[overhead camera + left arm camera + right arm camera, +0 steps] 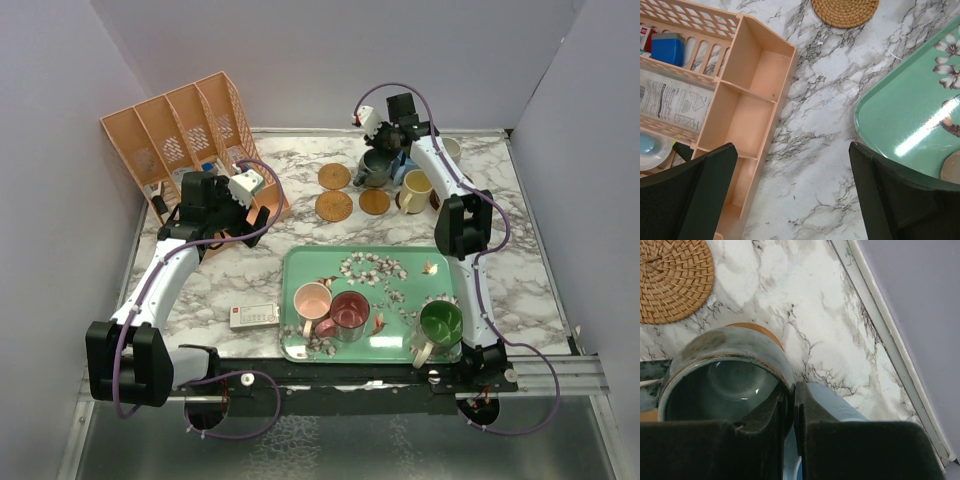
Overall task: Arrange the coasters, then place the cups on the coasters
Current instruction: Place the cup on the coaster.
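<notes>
Our right gripper (792, 405) is clamped on the rim of the grey mug (720, 382), at the table's one o'clock, over a coaster (760, 330). That thin pinch could let it tilt, seat off-centre, or knock the blue mug (832, 402) at its four o'clock. Our left gripper (790, 170) hangs with fingers apart.

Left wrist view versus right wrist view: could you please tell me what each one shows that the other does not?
Only the left wrist view shows the peach organizer, a corner of the green tray and the open left hand. Only the right wrist view shows the right hand shut on the rim of the grey mug. Both show the marble table and a woven coaster, though I cannot tell whether it is the same one.
</notes>
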Robot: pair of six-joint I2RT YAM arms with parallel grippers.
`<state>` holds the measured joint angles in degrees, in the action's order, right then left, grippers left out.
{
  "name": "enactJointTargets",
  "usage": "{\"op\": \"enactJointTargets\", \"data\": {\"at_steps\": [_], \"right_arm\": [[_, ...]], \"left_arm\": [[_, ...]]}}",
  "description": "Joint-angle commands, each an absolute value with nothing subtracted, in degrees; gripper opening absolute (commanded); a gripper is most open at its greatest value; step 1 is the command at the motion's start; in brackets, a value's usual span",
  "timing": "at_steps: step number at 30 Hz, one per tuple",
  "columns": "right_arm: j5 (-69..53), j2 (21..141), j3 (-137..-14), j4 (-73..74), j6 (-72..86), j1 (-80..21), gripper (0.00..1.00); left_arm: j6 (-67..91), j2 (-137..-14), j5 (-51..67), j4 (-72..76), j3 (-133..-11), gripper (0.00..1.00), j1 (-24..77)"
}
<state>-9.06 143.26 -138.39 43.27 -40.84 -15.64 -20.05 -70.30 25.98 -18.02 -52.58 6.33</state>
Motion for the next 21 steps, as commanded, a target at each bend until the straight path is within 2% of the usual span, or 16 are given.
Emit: {"op": "enactJointTargets", "data": {"at_steps": [1, 8, 15, 21], "right_arm": [[-8.9, 143.0, -141.2, 40.0, -41.1, -15.3, 0.08], [-8.2, 143.9, -141.2, 38.7, -40.7, -15.3, 0.13], [-8.0, 144.3, -141.2, 37.6, -40.1, -15.4, 0.25], [-8.1, 144.1, -141.2, 36.7, -39.3, -15.4, 0.31]], "left_arm": [[-20.3, -70.3, 27.7, -17.0, -52.2, 0.99, 6.0], [-20.3, -70.7, 27.6, -17.3, -52.4, 0.99, 6.1], [-20.3, -70.7, 27.4, -17.6, -52.5, 0.99, 6.1], [-20.4, -70.9, 27.6, -17.6, -52.6, 0.99, 6.1]]}}
